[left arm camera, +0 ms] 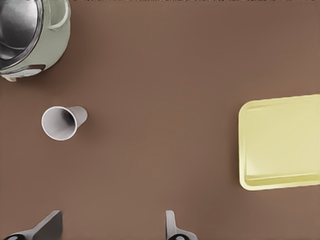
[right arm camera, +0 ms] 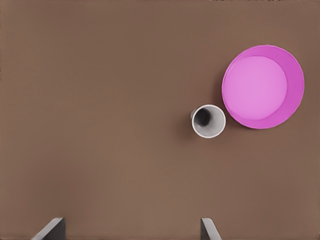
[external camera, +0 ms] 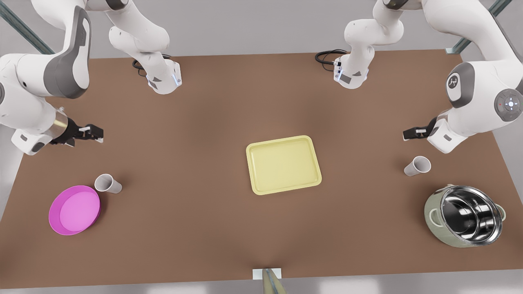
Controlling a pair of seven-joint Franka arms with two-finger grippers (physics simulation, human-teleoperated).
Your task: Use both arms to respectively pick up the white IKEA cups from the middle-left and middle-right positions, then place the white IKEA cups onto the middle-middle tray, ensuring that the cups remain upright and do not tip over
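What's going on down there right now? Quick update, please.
Left end effector open above cup by the pot. Right end effector open above cup by the bowl. Tray bare, path clear.

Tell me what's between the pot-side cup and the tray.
Nothing: in the left wrist view, bare brown table runs from the cup to the tray. The front view agrees.
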